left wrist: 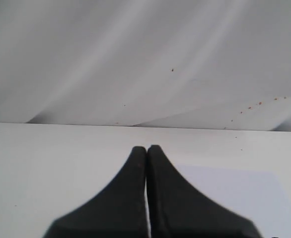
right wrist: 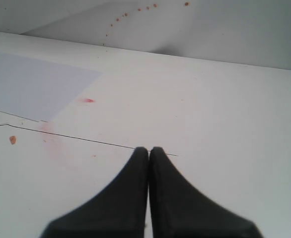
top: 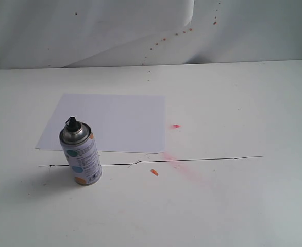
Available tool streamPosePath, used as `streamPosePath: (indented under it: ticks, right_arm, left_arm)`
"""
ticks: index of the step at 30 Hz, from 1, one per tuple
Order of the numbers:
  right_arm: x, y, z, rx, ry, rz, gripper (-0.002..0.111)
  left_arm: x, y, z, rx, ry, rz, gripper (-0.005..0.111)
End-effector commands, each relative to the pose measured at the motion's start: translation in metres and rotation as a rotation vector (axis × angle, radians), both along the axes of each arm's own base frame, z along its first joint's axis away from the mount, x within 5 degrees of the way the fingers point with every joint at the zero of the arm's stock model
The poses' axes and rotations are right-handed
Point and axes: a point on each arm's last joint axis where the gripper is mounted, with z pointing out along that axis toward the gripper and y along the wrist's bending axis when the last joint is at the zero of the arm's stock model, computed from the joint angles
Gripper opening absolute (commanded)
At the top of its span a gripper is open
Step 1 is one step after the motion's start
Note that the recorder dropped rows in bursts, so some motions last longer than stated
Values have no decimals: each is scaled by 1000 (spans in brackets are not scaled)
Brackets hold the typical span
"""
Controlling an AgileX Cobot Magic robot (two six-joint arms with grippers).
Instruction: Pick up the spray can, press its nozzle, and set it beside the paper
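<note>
White table (top: 244, 206), paper (top: 115, 121) flat, spray can (top: 81, 157) upright, red stains (top: 174, 126)

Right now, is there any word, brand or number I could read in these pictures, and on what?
Small cylindrical spray can with a white, dotted label: rows of small dark print, too small and blurred to read.
Flat white rectangular paper: blank, no text.
No readable text anywhere in these views.
</note>
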Motion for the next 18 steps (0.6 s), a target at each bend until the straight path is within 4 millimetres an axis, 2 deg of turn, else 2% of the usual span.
streamPosePath:
  ticks: [1,3,5,6,7,9,15,18]
  right_arm:
    - [0,0,-1,-2,-7,-6,0]
    - [0,0,-1,-2,-7,-6,0]
    - [0,0,-1,-2,-7,-6,0]
    - [0,0,-1,-2,-7,-6,0]
    - [0,0,-1,-2,-7,-6,0]
    - [0,0,-1,-2,-7,-6,0]
    - [0,0,-1,-2,-7,-6,0]
    - [0,0,-1,-2,-7,-6,0]
  left_arm:
    - [3,-6,-7,-54,-92,-23,0]
    - [8,-10,-26,-119,-85,-22,0]
    - [24,-18,-64,-130,127,-50,0]
    - [27,-19,-73,-127,185,-54,0]
    - [34,-20,-92,-120,291,-52,0]
    - [39,-20,-106,-116,341,-40,0]
    - [37,-10,-104,-147,136,54,0]
    - [34,-2,-102,-200,-60,141,0]
